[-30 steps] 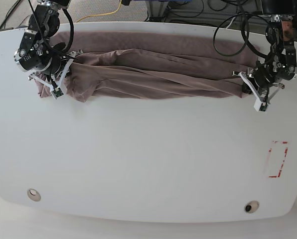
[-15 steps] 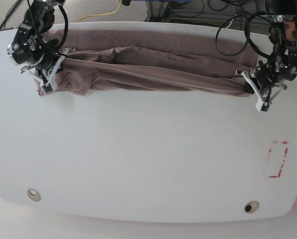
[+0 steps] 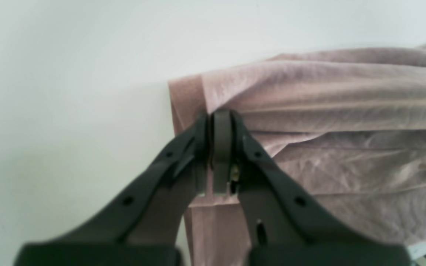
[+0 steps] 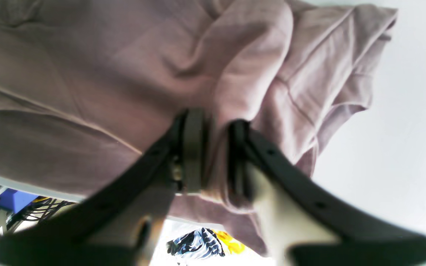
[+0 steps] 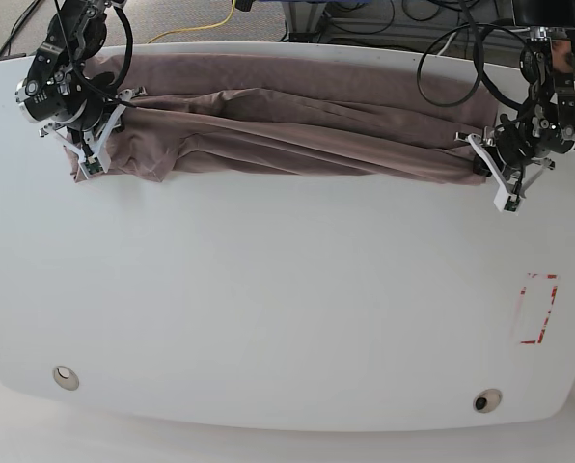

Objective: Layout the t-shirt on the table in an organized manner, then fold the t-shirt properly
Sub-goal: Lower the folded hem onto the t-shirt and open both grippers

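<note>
The mauve-brown t-shirt (image 5: 287, 125) lies stretched in a long wrinkled band along the far edge of the white table (image 5: 287, 289). On the base view's right, my left gripper (image 5: 479, 166) is shut on the shirt's end. The left wrist view shows its jaws (image 3: 220, 114) pinched together on a fold at the cloth's (image 3: 346, 111) corner. On the base view's left, my right gripper (image 5: 104, 135) sits over the shirt's bunched other end. In the right wrist view its fingers (image 4: 216, 118) stand slightly apart, with a loose fold of the t-shirt (image 4: 87, 74) between them.
A red dashed rectangle (image 5: 536, 309) marks the table at the right. Two small round holes (image 5: 66, 376) (image 5: 486, 399) sit near the front edge. Cables (image 5: 365, 24) and equipment lie beyond the far edge, close behind the shirt.
My right gripper moved up and left toward the far corner, pulling the shirt straighter, and its jaws have now parted. The left gripper barely moved and stays shut.
</note>
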Controlling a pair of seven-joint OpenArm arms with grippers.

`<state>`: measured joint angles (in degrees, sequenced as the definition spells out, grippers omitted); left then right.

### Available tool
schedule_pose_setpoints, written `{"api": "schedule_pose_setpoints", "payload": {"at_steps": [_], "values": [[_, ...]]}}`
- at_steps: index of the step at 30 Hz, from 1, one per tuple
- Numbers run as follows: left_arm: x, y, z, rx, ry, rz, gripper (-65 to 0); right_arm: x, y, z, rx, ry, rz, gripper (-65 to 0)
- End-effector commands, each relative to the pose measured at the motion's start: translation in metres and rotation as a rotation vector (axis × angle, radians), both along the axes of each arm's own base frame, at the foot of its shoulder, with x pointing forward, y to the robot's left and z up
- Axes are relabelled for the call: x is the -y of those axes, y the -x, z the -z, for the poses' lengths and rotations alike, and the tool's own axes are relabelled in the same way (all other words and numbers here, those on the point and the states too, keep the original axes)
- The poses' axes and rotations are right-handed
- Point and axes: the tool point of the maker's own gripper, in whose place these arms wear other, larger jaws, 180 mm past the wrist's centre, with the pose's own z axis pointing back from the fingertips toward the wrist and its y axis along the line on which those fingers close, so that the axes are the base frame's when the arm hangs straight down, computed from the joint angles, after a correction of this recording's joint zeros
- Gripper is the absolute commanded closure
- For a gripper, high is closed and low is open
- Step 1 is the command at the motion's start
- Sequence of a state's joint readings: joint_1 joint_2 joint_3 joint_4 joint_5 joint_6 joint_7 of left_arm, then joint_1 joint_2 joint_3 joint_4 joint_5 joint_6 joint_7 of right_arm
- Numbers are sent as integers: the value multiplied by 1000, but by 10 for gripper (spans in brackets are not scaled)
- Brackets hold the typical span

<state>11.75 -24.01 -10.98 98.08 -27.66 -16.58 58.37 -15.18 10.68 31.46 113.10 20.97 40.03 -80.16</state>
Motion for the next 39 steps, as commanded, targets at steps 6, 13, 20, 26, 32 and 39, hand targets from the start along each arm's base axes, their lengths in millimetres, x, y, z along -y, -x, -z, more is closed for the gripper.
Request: {"api": "schedule_pose_setpoints", "payload": {"at_steps": [6, 13, 20, 26, 32, 39], "values": [[-14, -7, -13, 27, -45, 5, -212, 5, 0, -6, 14, 22, -3, -485], [-20, -9, -20, 38, -69, 11, -331, 24, 2, -14, 31, 51, 46, -566], [-34, -14, -49, 86, -142, 39, -329, 54, 1, -38, 91, 91, 87, -569], [-24, -22, -78, 169, -163, 71, -328, 52, -13, -62, 218, -32, 89, -566], [4, -35, -99, 250, -95, 117, -326, 28, -36, -83, 349, -189, 54, -563], [35, -41, -110, 289, 73, 146, -326, -2, -42, -73, 379, -332, 91, -558]]}}
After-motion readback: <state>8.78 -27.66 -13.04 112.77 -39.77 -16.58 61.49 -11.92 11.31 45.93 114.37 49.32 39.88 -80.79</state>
